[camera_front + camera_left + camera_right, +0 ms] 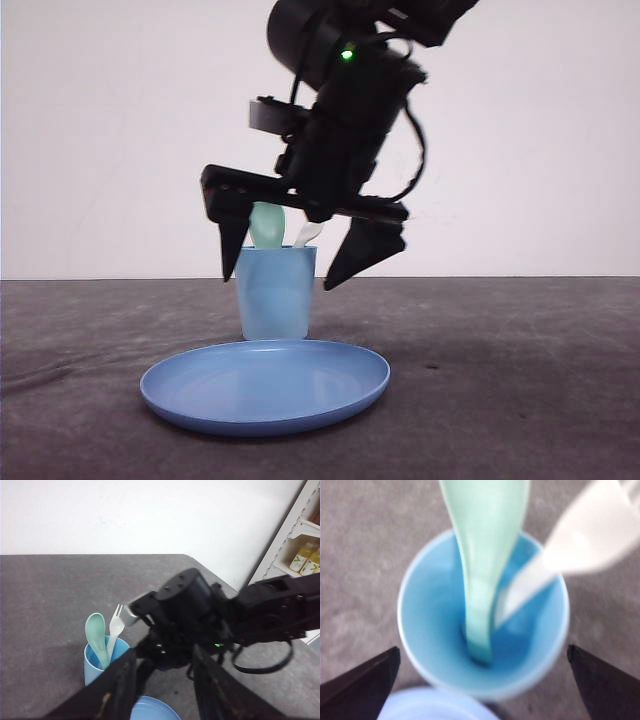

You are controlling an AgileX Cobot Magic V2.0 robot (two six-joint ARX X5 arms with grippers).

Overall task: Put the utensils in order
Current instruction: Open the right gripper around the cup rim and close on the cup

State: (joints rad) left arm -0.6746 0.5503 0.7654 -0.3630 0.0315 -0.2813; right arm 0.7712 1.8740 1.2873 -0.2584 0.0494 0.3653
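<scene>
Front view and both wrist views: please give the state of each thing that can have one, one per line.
Mint-green plastic spoon: standing in the cup, bowl end up.
Small white plastic fork: standing in the cup, tines up.
Light blue cup: upright, behind the plate.
Round blue plate: flat, nothing on it.
Right gripper: open above the cup.

Readable text: you had none to read anywhere in these views.
Bottles (306,557): on the shelf at the edge of the left wrist view, you saw yellow drink bottles whose labels carried a green check-like mark; any lettering on them was too small and blurred for you to make out.
Cup (275,292): its light blue wall showed you no print, number or brand.
Plate (265,386): its blue rim was plain, and you found no marking on it.
Arm housing (350,90): you saw a green light there, not a sign or letter.
</scene>
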